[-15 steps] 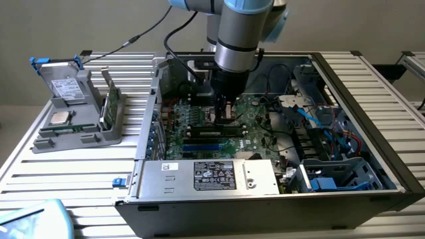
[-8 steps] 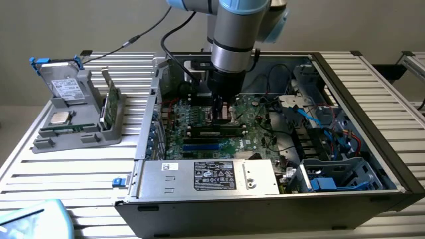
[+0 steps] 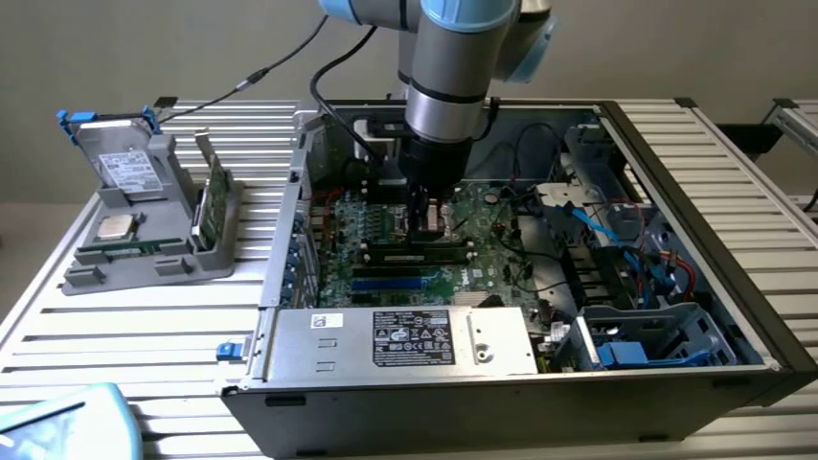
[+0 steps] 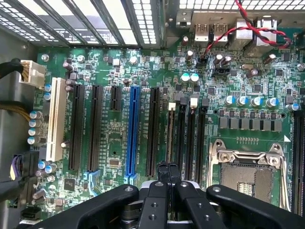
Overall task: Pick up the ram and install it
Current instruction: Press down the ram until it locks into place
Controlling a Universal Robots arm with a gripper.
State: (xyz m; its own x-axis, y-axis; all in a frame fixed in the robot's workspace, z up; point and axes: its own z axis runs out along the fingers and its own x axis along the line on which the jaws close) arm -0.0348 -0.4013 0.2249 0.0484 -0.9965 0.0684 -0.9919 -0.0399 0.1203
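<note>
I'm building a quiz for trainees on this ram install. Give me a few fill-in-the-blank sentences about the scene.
1. The tool has its fingers ___.
2. It hangs over the ram, which stands in a slot on the green ___.
3. One long slot on that board is coloured ___.
4. The processor socket stands ___.
Missing words: shut; motherboard; blue; empty.

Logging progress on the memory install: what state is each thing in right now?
Claw: shut, down inside the case over the memory slots.
Memory stick: lying along its slot on the board, under the claw.
Computer case: side open, board exposed.
Processor socket: empty, frame around it.
Parts holder: beside the case, still holding parts.
</note>
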